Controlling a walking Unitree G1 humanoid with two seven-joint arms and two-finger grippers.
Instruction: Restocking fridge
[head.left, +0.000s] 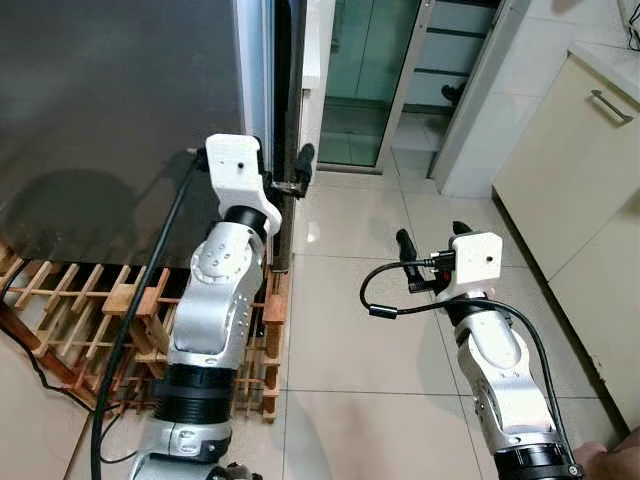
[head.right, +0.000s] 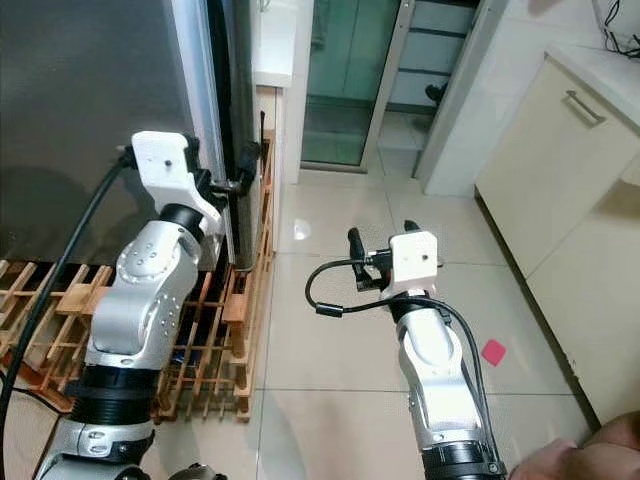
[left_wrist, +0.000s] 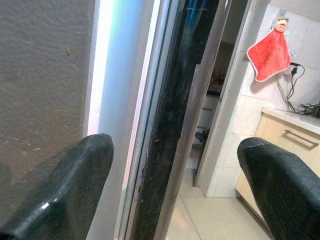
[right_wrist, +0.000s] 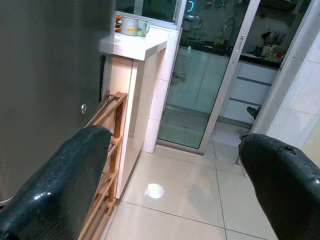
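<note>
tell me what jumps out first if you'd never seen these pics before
The left claw stands out first, raised to the dark vertical edge of the big grey fridge door, its fingers open on either side of that edge in the wrist view. To the right, the right claw is held open and empty above the pale tiled floor. A low wooden rack sits on the floor at the fridge's foot.

A slatted wooden wine rack (head.left: 70, 300) stands on the glossy tiled floor (head.left: 360, 400); a red cloth (left_wrist: 269, 54) hangs above cream cabinets (head.left: 570, 170)
</note>
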